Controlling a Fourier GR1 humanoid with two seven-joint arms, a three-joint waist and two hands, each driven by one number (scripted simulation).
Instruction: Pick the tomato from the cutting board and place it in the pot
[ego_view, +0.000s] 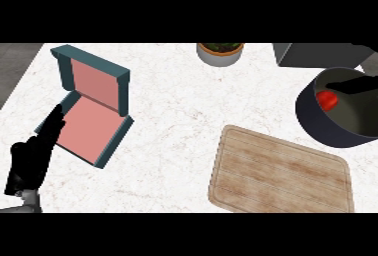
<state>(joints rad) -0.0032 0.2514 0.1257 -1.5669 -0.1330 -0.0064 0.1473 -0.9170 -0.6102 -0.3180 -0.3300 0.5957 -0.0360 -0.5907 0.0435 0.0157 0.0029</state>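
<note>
The red tomato (329, 100) is inside the dark pot (319, 122) at the right edge, against its left inner wall. Part of my right hand (356, 85) shows as a black shape reaching in from the right edge over the pot's mouth, just above the tomato and touching or nearly touching its top. The rest of that hand is cut off by the view's edge. The wooden cutting board (279, 172) lies bare at the lower right, below the pot. My left hand (29, 155) rests open at the lower left, fingers pointing up.
An open teal box with a pink inside (92, 107) sits next to the left hand. A potted plant (220, 52) stands at the back centre. A grey block (317, 55) sits behind the pot.
</note>
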